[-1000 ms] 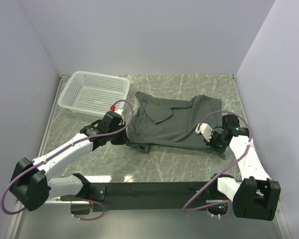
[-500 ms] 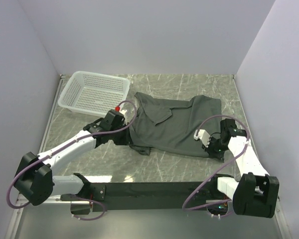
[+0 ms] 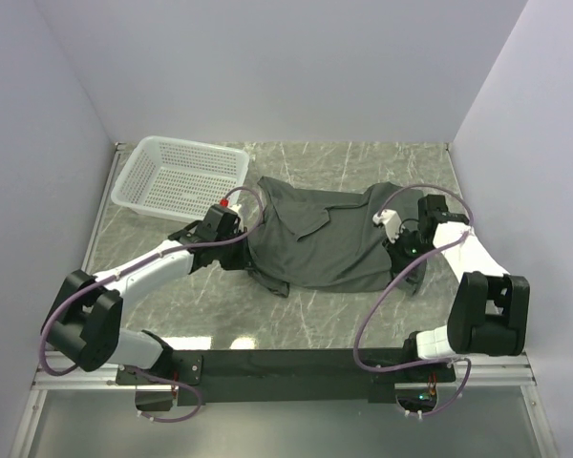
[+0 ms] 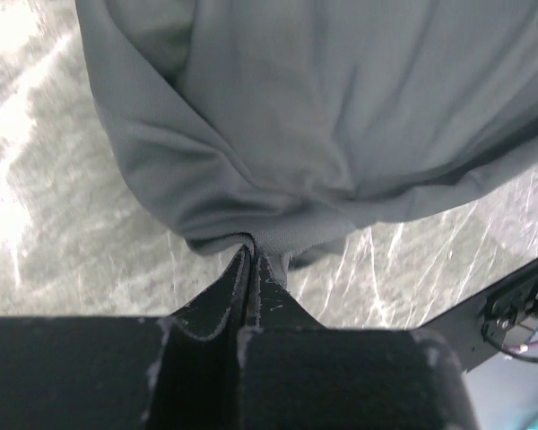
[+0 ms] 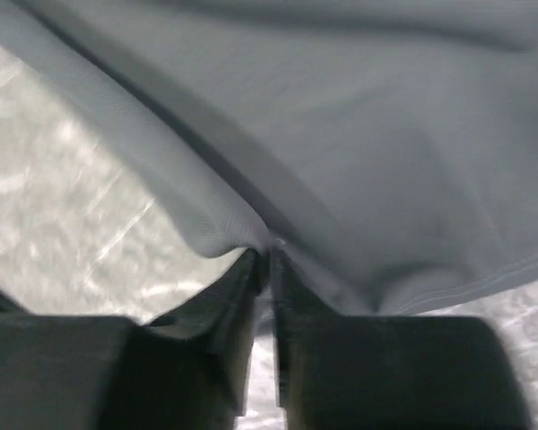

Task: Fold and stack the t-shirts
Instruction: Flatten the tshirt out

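Left wrist view: my left claw (image 4: 249, 255) clenches an edge of the t-shirt (image 4: 323, 107); right wrist view: my right claw (image 5: 269, 255) pinches the opposite edge, presumably to stretch it flat. The t-shirt lies rumpled just right of the basket (image 3: 186, 145).

right gripper (image 5: 269, 255) dragged near-right corner of shirt (image 3: 315, 243) off toward 12 o'clock, so hem there sits further up table (image 3: 296, 324) now. left gripper (image 4: 251, 255) nudged in toward 2 o'clock, left edge bunched tighter. shirt's right side looks shorter vs one sec ago.
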You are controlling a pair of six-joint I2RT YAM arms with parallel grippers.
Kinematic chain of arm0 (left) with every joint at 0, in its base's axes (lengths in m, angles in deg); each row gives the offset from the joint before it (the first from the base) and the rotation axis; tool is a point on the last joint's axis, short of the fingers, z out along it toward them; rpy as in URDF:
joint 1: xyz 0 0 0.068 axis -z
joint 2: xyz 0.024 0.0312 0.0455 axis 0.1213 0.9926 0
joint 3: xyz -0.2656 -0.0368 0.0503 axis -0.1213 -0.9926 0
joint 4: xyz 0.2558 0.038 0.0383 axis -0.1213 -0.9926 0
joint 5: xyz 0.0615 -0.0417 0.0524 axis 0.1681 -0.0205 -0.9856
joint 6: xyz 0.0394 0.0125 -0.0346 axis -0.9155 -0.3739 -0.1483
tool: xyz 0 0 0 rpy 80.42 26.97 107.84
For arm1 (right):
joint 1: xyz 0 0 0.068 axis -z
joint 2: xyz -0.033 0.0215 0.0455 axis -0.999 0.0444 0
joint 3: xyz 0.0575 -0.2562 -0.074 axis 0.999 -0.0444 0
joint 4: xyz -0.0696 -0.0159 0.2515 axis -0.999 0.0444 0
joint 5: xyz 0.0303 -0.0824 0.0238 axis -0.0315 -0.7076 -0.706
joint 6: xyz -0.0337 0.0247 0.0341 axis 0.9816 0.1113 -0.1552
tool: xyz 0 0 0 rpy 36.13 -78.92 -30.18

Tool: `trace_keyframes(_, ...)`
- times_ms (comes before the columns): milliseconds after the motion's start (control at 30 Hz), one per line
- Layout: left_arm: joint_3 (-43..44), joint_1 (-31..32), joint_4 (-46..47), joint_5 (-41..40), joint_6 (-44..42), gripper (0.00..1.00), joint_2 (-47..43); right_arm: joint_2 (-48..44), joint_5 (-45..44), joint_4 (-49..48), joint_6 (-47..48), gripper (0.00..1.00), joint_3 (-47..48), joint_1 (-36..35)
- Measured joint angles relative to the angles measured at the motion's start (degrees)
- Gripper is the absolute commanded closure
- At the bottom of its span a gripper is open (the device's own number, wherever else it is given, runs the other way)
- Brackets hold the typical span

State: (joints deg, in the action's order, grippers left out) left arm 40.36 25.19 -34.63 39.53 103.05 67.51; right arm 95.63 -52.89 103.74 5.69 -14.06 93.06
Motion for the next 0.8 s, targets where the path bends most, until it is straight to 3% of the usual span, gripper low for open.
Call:
trace_keyframes(67, 0.00, -0.35, 0.87, 0.00, 0.02, 0.99, 0.61, 1.22, -0.50, -2.47, -3.93, 0.63, 0.92, 0.00)
trace_keyframes(233, 0.00, -1.18, 2.54, 0.02, 0.02, 1.00, 2.12, 1.64, -3.56, -7.80, -11.26, 0.51, 1.40, 0.00)
trace_keyframes(400, 0.00, -1.62, 3.15, 0.02, 0.02, 0.99, 2.34, 0.04, -4.87, -8.37, -12.48, 0.50, 1.40, 0.24)
trace_keyframes(800, -0.22, -1.77, 4.63, 0.31, 0.02, 0.99, 2.34, -7.43, -6.05, 0.44, -3.39, 0.49, -3.80, 0.55)
